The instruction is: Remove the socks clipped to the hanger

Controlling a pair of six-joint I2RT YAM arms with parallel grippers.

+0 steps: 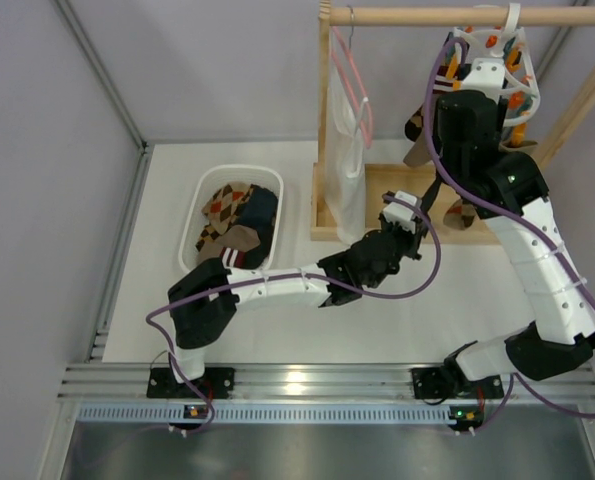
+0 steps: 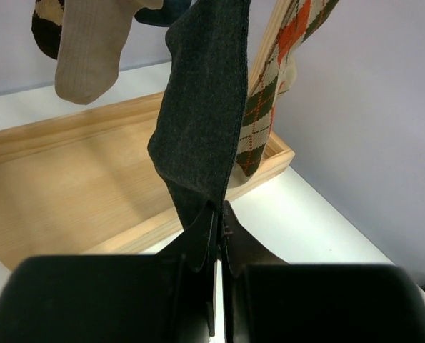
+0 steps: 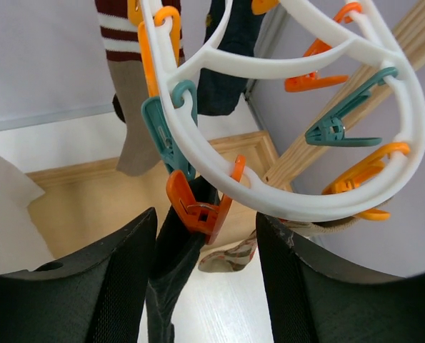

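Note:
The white ring hanger [image 3: 283, 204] with orange and teal clips hangs from the wooden rod at top right of the top view [image 1: 530, 95]. A dark sock [image 2: 201, 121] hangs from an orange clip [image 3: 198, 207]. My left gripper [image 2: 219, 214] is shut on that sock's lower end; it also shows in the top view [image 1: 405, 212]. My right gripper [image 3: 208, 218] is open, one finger on each side of the orange clip, up at the hanger [image 1: 482, 60]. A taupe sock with a red-and-white cuff [image 3: 130, 107] and an argyle sock [image 2: 269, 93] also hang there.
A white basket [image 1: 192, 215] at the left holds several socks. A white cloth bag [image 1: 349, 150] on a pink wire hanger hangs from the rod [image 1: 427, 15]. The wooden stand base [image 1: 382, 185] lies under the hanger, its slanted leg at the right.

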